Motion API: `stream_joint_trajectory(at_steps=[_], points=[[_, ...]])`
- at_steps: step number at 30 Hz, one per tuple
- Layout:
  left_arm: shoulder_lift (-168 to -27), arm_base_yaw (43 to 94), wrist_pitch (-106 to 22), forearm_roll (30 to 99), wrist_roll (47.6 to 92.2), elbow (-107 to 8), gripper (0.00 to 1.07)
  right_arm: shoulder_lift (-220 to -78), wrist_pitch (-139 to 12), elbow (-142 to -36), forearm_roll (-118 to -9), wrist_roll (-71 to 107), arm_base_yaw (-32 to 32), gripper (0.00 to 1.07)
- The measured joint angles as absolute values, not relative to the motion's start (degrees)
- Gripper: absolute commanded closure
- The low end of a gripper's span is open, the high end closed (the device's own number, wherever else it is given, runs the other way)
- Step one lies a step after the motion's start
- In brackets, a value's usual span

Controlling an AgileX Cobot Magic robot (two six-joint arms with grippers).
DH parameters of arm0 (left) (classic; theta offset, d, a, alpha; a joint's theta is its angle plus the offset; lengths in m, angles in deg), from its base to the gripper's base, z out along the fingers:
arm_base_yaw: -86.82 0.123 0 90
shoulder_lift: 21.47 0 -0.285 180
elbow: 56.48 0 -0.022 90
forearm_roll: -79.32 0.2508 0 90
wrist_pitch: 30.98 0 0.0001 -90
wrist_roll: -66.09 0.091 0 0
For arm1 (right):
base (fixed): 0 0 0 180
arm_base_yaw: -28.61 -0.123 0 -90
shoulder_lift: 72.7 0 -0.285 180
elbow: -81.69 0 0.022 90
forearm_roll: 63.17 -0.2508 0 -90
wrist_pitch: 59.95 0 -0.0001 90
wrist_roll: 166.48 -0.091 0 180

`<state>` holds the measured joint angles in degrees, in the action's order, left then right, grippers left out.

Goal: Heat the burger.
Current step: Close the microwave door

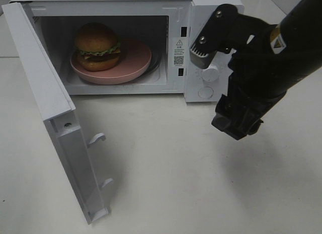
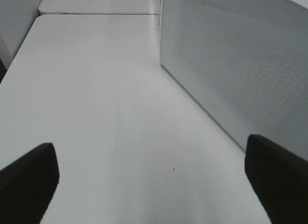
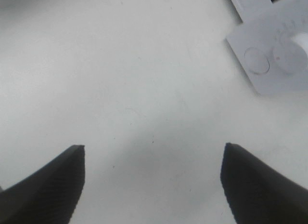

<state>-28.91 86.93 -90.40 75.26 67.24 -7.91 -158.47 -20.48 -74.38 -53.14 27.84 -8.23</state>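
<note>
The burger (image 1: 97, 46) sits on a pink round plate (image 1: 136, 60) inside the white microwave (image 1: 201, 7), upright and toward the left of the cavity. The microwave door (image 1: 48, 93) is swung wide open to the left. My right gripper (image 1: 221, 80) is open and empty, above the table in front of the control panel, apart from the burger; the right wrist view shows it (image 3: 151, 154) over bare table. My left gripper (image 2: 149, 154) is open and empty, low over the table beside a white perforated microwave panel (image 2: 231, 65). It is out of the exterior view.
The control panel has a white knob (image 1: 210, 71) and a round button (image 1: 205, 92); both also show in the right wrist view (image 3: 293, 50). Two latch hooks (image 1: 96, 139) stick out of the door's edge. The white table (image 1: 166, 168) spreads in front.
</note>
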Motion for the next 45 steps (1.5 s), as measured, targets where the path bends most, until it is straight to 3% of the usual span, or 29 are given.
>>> stream_joint_trajectory(at_steps=[16, 33, 42, 45], points=[[-28.91, 86.93, -90.40, 75.26, 67.24, -7.91, 0.09, -146.09, -5.29, -74.21, -53.09, 17.42, -8.23, 0.31], [-28.91, 86.93, -90.40, 75.26, 67.24, -7.91, 0.09, -133.66, -3.12, -62.46, -53.09, 14.49, -8.06, 0.31], [-28.91, 86.93, -90.40, 75.26, 67.24, -7.91, 0.09, -127.42, -3.06, -59.65, -53.20, 11.40, 1.51, 0.31], [-28.91, 86.93, -90.40, 75.26, 67.24, -7.91, 0.09, -123.06, -1.57, -59.48, -53.20, 9.74, 7.36, 0.31]])
